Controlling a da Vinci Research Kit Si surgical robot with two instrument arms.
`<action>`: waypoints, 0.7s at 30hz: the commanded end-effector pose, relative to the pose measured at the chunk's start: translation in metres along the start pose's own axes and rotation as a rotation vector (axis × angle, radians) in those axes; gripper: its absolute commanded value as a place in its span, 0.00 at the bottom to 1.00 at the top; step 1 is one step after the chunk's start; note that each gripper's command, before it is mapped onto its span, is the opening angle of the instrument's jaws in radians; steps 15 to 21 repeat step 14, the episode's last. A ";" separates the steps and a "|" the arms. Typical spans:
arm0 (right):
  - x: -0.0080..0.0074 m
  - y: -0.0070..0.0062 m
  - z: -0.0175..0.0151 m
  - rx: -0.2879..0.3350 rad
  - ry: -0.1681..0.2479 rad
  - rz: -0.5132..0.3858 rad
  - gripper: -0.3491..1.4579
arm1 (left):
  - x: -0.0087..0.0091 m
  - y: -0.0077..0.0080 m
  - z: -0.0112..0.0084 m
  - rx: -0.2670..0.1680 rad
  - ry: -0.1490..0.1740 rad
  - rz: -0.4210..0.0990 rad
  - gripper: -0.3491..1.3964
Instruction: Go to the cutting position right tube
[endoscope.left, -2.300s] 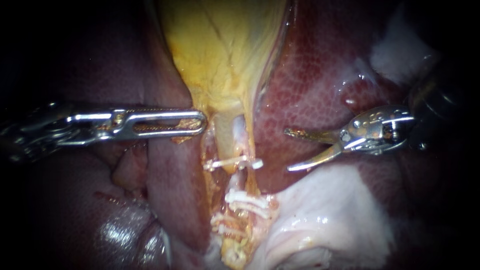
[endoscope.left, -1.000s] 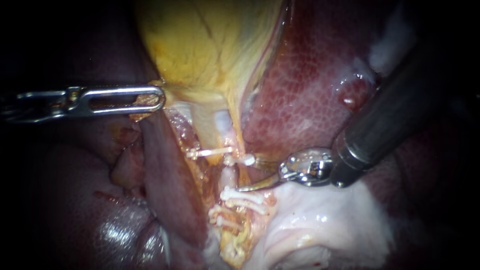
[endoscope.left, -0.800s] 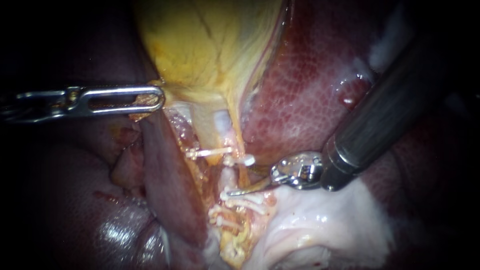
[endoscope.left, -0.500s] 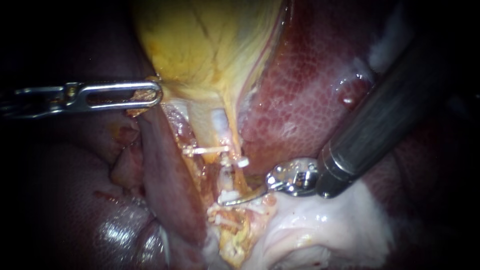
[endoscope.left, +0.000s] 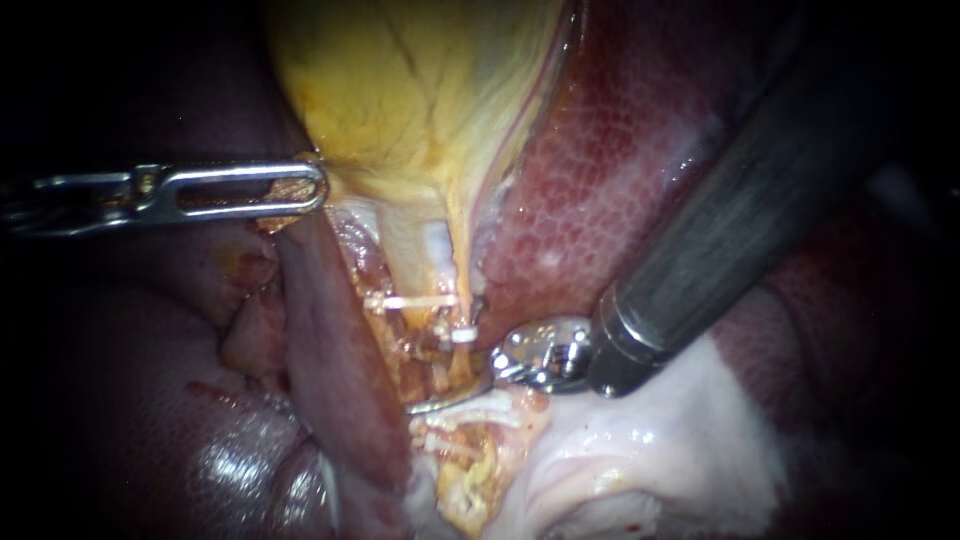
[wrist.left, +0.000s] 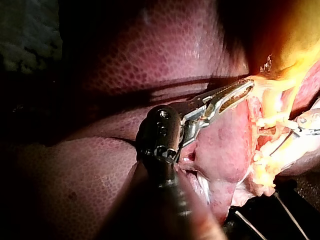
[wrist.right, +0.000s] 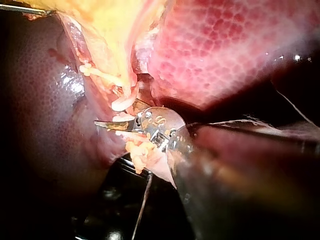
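yellow gallbladder sac (endoscope.left: 420, 100) top-centre, narrows downward. mottled dark-red liver (endoscope.left: 600, 190) on its right, smoother lobe (endoscope.left: 130, 400) lower left. pale white glistening tissue flap (endoscope.left: 660, 450) btm right, touching liver.

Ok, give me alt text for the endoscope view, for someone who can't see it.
The right instrument, entering from the upper right, has its open jaws at a clipped tube below the yellow gallbladder. The left instrument grips the gallbladder's edge; dark red liver surrounds them.

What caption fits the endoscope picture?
Right instrument, jaws open, at the clipped tube; left instrument grips the gallbladder.
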 end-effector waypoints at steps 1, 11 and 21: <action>0.0000 0.0001 -0.0001 0.000 0.000 0.000 0.91 | 0.0000 0.0000 0.0000 0.000 0.000 0.000 0.00; -0.0001 0.0001 -0.0001 0.001 0.000 0.000 0.91 | 0.0000 -0.0001 0.0000 -0.001 0.000 0.000 0.00; -0.0001 0.0001 -0.0001 0.001 0.000 0.000 0.91 | 0.0000 -0.0001 0.0000 -0.001 0.000 0.000 0.00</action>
